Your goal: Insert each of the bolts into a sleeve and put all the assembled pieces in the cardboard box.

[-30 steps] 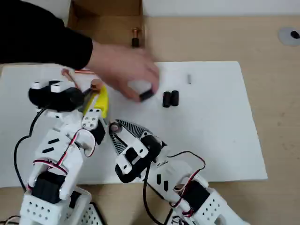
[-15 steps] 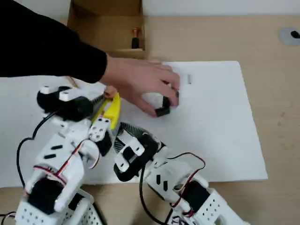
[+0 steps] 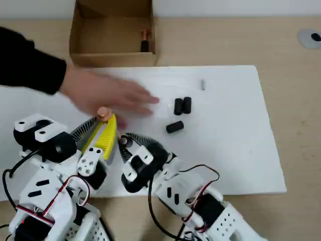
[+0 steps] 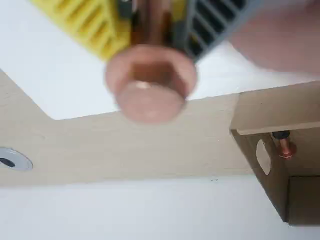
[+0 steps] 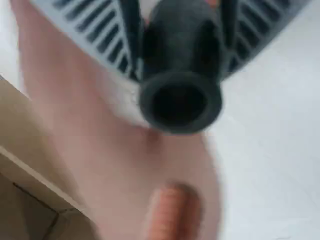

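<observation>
A person's hand [image 3: 108, 95] lies over the sheet [image 3: 235, 150] between the box [image 3: 113, 60] and both claws. It bars the straight way for the left claw [image 3: 103, 119] with its bolt [image 4: 150, 82] and the right claw [image 3: 123, 141] with its sleeve [image 5: 180, 102]. Three loose sleeves [image 3: 182, 105] sit just right of the hand; beyond them sheet and counter [image 3: 293, 110] give open passage to the box.

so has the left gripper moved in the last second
Yes. The left gripper, shut on a bolt, has drawn back and now sits farther from the box than a second ago.
</observation>
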You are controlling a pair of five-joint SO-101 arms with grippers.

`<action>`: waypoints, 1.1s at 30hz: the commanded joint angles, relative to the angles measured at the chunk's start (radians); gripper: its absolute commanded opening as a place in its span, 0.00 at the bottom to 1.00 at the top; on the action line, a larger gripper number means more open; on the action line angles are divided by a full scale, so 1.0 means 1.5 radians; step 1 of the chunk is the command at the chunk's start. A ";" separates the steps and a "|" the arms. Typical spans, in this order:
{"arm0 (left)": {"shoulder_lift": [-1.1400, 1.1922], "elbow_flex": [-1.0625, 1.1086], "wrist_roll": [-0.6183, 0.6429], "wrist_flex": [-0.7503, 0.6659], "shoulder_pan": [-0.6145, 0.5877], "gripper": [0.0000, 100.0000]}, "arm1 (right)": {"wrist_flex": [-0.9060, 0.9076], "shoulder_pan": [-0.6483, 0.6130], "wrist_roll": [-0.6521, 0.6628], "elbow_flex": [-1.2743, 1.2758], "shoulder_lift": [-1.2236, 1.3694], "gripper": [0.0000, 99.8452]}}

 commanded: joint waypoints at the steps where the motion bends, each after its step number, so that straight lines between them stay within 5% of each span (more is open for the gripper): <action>1: -0.003 -0.015 0.000 -0.013 0.010 0.01 | 0.001 -0.008 -0.011 -0.001 -0.116 0.01; 11: -0.006 0.099 -0.004 -0.117 0.010 0.01 | -0.003 -0.007 -0.011 -0.002 -0.120 0.01; 33: -0.007 0.125 -0.004 -0.115 0.005 0.01 | 0.000 -0.006 -0.011 -0.015 -0.119 0.01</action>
